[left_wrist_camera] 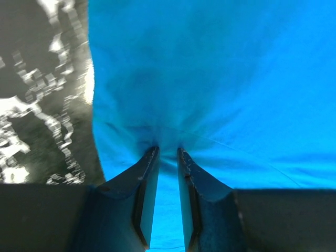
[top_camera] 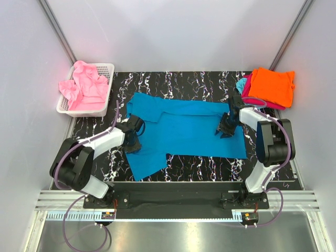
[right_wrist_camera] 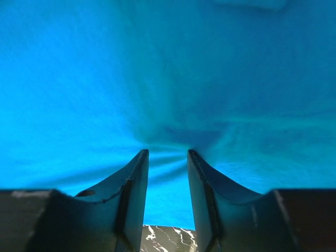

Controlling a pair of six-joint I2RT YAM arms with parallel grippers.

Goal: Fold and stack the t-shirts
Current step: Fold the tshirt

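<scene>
Left claw (top_camera: 132, 140) is pinched down on the teal shirt (top_camera: 189, 131) right at its left edge. In the wrist view the two fingers sit nearly together, with a little pucker of cloth bunched between the tips. Right claw (top_camera: 224, 130) is on the same shirt over at its right side, a bit in from the edge. Its fingers stand wider apart than the left ones, but creases fan out from a dark bunch of cloth between the tips, so it looks pressed onto the cloth but not clamped yet.

That shirt lies spread mostly flat across the middle of the black marbled table (top_camera: 178, 84), with one flap trailing toward the near edge on its left side. It's rumpled around both claws.

Behind and to the left of the teal shirt there's a white mesh basket (top_camera: 107, 93) with a crumpled pink shirt (top_camera: 84, 86) piled inside. Behind and to the right of it is a stack at the table's far corner, with an orange shirt (top_camera: 273, 86) on top. A magenta shirt (top_camera: 248, 86) peeks out under that, and a sliver of a cyan shirt (top_camera: 240, 84) shows on the side nearest the teal one.
</scene>
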